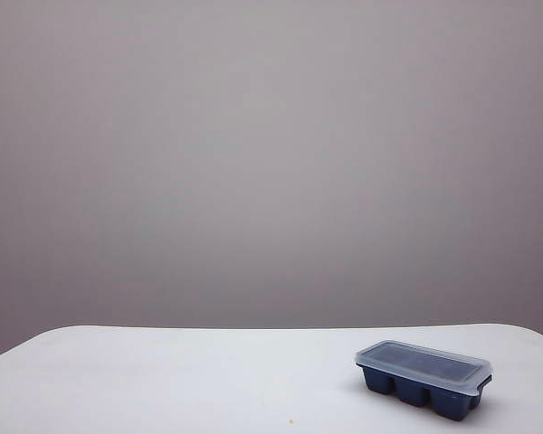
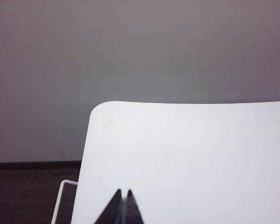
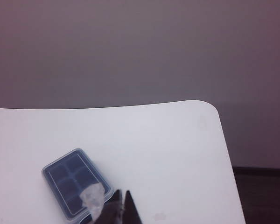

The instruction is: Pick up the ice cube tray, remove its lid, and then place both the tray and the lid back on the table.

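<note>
Evidently nothing's begun: my right gripper (image 3: 122, 197) and left gripper (image 2: 123, 195) pinched together (both empty), the lidded ice cube tray (image 3: 73, 182) just beside the right.

I see the table (image 1: 208, 380) as plain matte white, with no pattern, and a tiny yellowish speck on it to the left of the ice cube tray (image 1: 421, 391). The tray reads dark navy blue; through the right wrist camera its 6 compartments show as darker squares in 2 rows of 3. The lid (image 1: 423, 364) on it is translucent whitish, tinted blue-grey by the tray beneath. Behind the table the wall is an even grey-mauve. My left gripper (image 2: 123, 205) and right gripper (image 3: 122, 204) both show black, pressed-together tips. Beside the table, the floor looks dark brown.
</note>
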